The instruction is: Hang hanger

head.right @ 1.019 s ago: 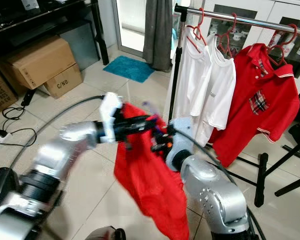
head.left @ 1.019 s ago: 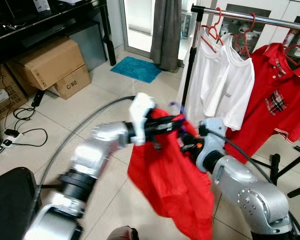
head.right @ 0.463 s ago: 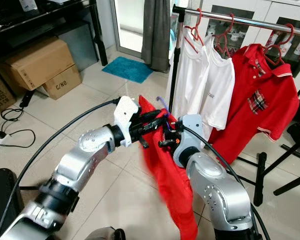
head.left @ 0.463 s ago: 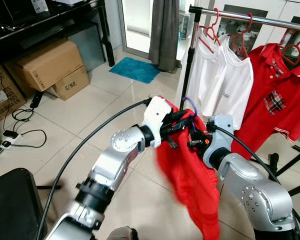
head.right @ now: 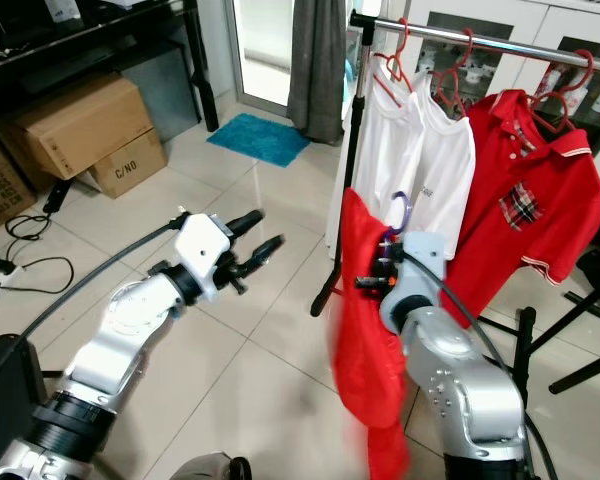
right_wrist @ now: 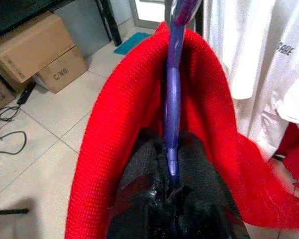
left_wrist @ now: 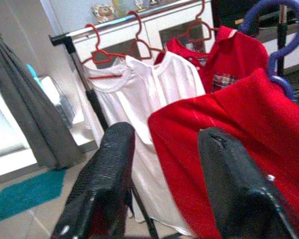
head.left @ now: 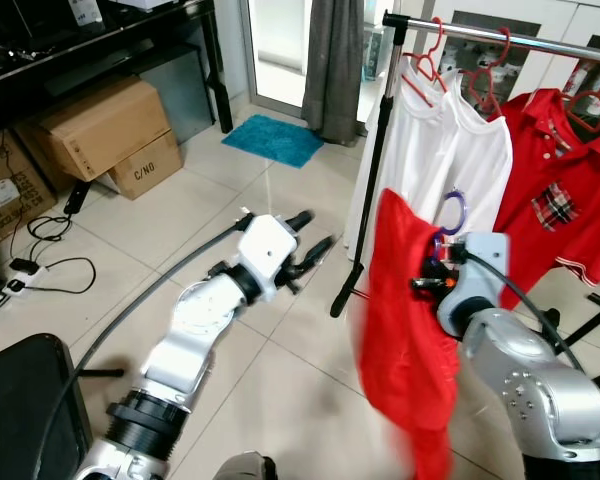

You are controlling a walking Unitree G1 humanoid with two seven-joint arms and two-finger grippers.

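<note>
The right gripper [right_wrist: 172, 191] has its jaws closed on the neck of a purple hanger [right_wrist: 173, 114]; a red shirt [head.left: 405, 330] is draped over that hanger and hangs down in front of the right arm, its lower edge blurred; the hanger's hook [head.left: 450, 212] rises above the shirt's collar, just in front of the white shirts and well below the rail, not touching it as far as the head views let one judge.

The left gripper [head.left: 308, 245] is held out over the tiled floor [head.left: 180, 215], apart from the red shirt and to the left of the rack's upright post [head.left: 368, 180]; its jaws stand wide with nothing between them, and its wrist view looks between the two black fingers [left_wrist: 102, 184] toward the rack.

On the clothes rail [head.left: 510, 38] hang two white shirts [head.left: 445, 150] on red hangers [head.left: 425, 70]; beside them, on the right, hangs a red polo shirt with a plaid pocket [head.left: 560, 180].

Two cardboard boxes [head.left: 105, 130] sit on the floor under a dark worktop [head.left: 100, 45] at the left; a teal mat [head.left: 273, 138] lies before a grey curtain [head.left: 332, 65]; black cables [head.left: 45, 250] trail across the tiles.
</note>
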